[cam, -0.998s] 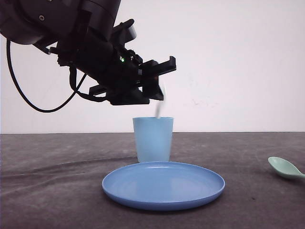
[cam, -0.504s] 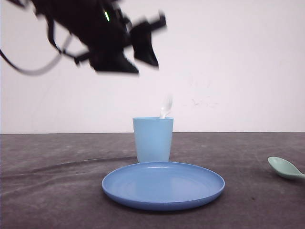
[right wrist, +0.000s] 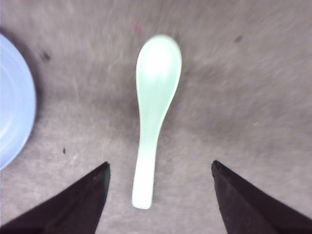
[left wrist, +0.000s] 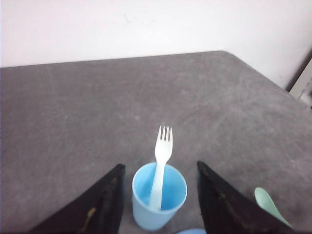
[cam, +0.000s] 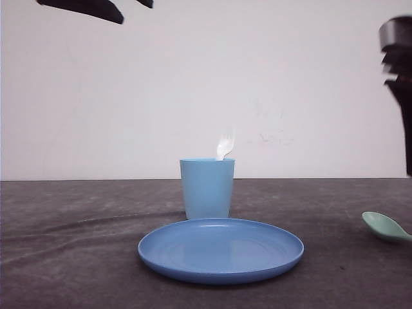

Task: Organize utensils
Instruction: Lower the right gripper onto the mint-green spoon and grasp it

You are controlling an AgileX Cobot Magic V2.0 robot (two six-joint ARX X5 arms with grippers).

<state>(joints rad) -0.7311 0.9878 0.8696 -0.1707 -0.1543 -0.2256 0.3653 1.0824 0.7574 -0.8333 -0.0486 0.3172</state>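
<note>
The white fork (cam: 224,145) (left wrist: 161,161) stands handle-down in the light blue cup (cam: 206,188) (left wrist: 159,197), tines up and leaning on the rim. My left gripper (left wrist: 160,168) is open high above the cup, holding nothing; in the front view its dark tip (cam: 96,9) shows at the top left. The mint-green spoon (cam: 385,226) (right wrist: 153,107) lies flat on the table at the right. My right gripper (right wrist: 161,165) is open above the spoon, fingers on either side of the handle end and apart from it. The right arm (cam: 400,84) hangs at the right edge.
A round blue plate (cam: 221,249) (right wrist: 12,102) lies on the dark grey table (cam: 77,244) in front of the cup, left of the spoon. A white wall rises behind the table's far edge.
My left gripper has let go of the fork, which now stands in the cup, and has risen up and to the left. The right arm has come into view at the right.
</note>
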